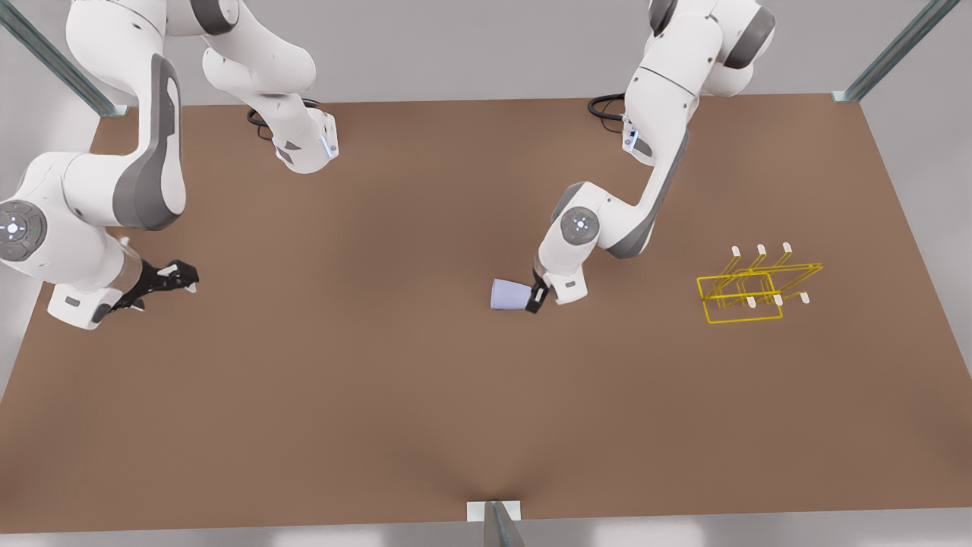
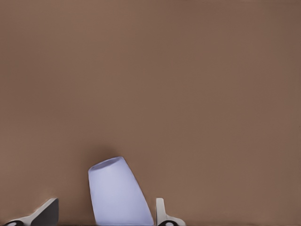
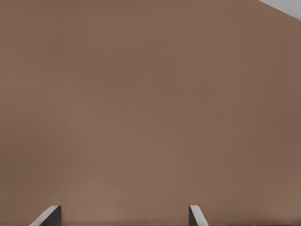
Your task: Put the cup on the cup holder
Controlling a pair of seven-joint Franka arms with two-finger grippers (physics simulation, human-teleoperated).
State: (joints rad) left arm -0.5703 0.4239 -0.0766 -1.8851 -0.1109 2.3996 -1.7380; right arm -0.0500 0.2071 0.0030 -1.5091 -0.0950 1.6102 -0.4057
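Left gripper [image 1: 534, 298] sits near mid-table, at the end of the arm on the front view's right, fingers spread apart with the cup [image 1: 509, 295] between them. In the left wrist view the cup [image 2: 118, 193] stands between the two fingertips [image 2: 160, 210]: a clear gap on one side, a narrower one on the other, no firm contact visible, so grip reads as released. In the front view the cup lies tilted, narrow end toward the gripper, wide end pointing away toward the front view's left.

Cup: plain lavender-blue, tapered, no handle, matte surface, soft shadow at its far rim.

Beyond the cup, bare brown table [image 1: 364, 365] runs on all sides of the left gripper; nothing else near it. Cup holder [image 1: 748, 289] stands well apart from this gripper, on the side of it opposite the cup, toward the front view's right. Yellow wire frame, rectangular base, slanted prongs with small white caps; nothing hangs on it. Table edge beyond the holder is near it.

Right gripper [image 1: 171, 279] waits far out on the cup's side, close to the table edge at the front view's left. Its fingers [image 3: 196, 215] stand wide apart over bare table [image 3: 150, 113], holding nothing.
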